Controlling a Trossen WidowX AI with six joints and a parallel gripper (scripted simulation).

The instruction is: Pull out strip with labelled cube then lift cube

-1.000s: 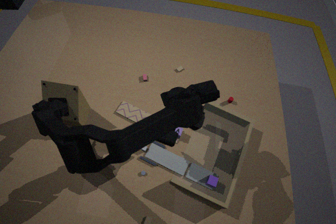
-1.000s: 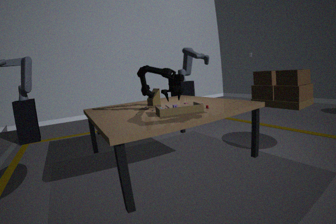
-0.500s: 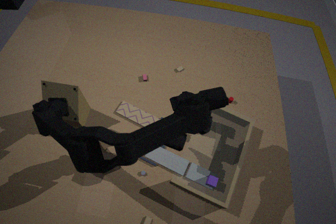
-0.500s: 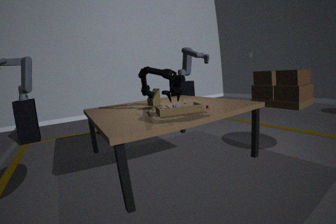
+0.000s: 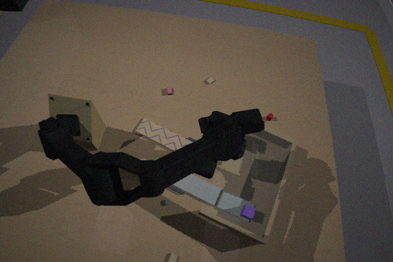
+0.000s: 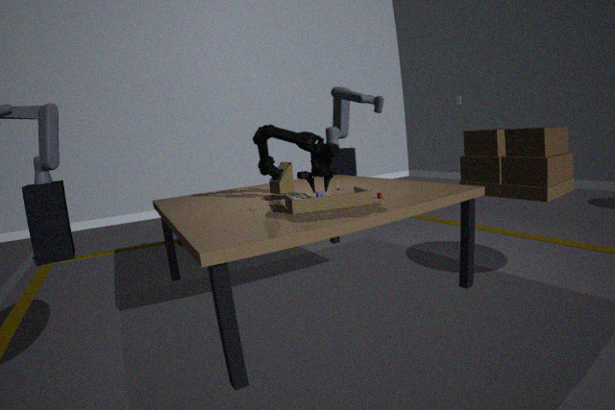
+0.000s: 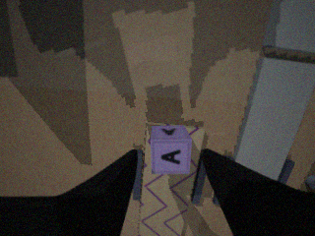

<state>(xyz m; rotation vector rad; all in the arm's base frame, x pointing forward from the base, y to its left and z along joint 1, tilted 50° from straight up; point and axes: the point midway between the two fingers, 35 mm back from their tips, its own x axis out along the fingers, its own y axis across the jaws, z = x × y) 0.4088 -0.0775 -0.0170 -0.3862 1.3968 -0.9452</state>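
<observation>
Two fingers flank labelled cube | on zigzag strip | untouched

The gripper straddles the purple cube marked A, which sits on the zigzag strip, fingers partly closed beside it.

On my counter I count two strips: one zigzag strip and one pale blue strip, which lies in two pieces. Two purple cubes: the labelled cube and a plain one. One red piece, one pink block, two cream blocks, one open tray.
</observation>
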